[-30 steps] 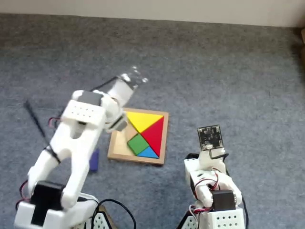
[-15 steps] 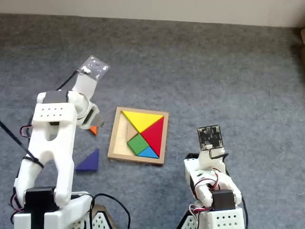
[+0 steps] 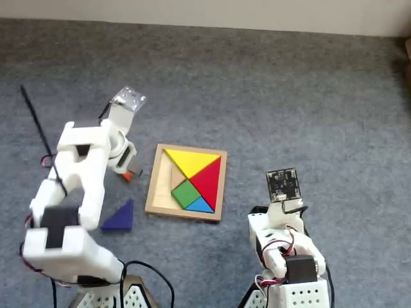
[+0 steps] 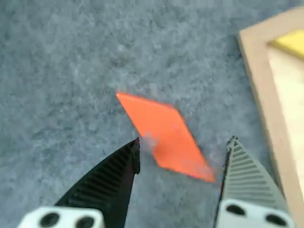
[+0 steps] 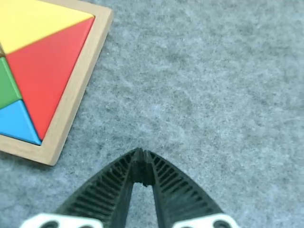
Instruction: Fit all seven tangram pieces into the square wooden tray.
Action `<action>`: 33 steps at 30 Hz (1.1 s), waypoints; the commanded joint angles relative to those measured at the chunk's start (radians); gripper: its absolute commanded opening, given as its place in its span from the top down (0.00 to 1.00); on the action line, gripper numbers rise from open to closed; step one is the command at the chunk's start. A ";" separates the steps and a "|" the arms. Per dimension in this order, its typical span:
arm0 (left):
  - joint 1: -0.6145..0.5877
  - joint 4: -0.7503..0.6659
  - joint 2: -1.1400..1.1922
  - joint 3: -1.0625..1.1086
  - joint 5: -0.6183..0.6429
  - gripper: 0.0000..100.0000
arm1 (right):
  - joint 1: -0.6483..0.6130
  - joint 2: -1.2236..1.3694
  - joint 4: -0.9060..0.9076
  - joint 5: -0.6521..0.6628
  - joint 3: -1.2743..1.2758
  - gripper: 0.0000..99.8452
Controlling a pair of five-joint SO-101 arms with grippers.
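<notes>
From my end, the grey carpet [image 3: 308,96] covers the whole work area, with a pale strip [image 3: 192,11] along the far edge. The left arm [image 3: 83,173] reaches from its near-left base toward the far side, its wrist tipped down just left of the wooden tray [image 3: 183,213]. The left gripper [image 4: 184,142] is spread wide, one finger on each side of the orange piece [image 4: 164,135] lying flat on the carpet; can't tell if either finger is touching it. The right arm [image 3: 286,256] sits folded up near right, and the right gripper [image 5: 142,159] has its tips pressed together over bare carpet. In the tray are the yellow triangle [image 3: 192,160], red triangle [image 3: 209,179], green square [image 3: 184,192] and blue triangle [image 3: 200,205]. The purple triangle [image 3: 120,217] lies on the carpet left of the tray.
</notes>
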 commanded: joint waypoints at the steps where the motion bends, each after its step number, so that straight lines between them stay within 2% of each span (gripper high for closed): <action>1: -0.038 -0.003 0.136 -0.179 0.038 0.71 | 0.010 -0.008 0.007 -0.005 0.107 0.99; 3: -0.038 0.046 0.186 -0.236 0.038 0.73 | 0.010 -0.008 0.007 -0.005 0.107 0.99; 11: -0.022 0.232 0.317 -0.415 0.034 0.88 | 0.010 -0.010 0.007 -0.005 0.107 0.99; 20: 0.105 0.506 0.320 -0.558 0.044 0.93 | 0.010 -0.010 0.007 -0.005 0.107 0.99; 24: 0.159 0.598 0.320 -0.633 0.167 0.93 | 0.010 -0.010 0.007 -0.005 0.107 0.99; 33: 0.297 0.704 0.320 -0.694 0.290 0.93 | 0.010 -0.010 0.007 -0.005 0.107 0.99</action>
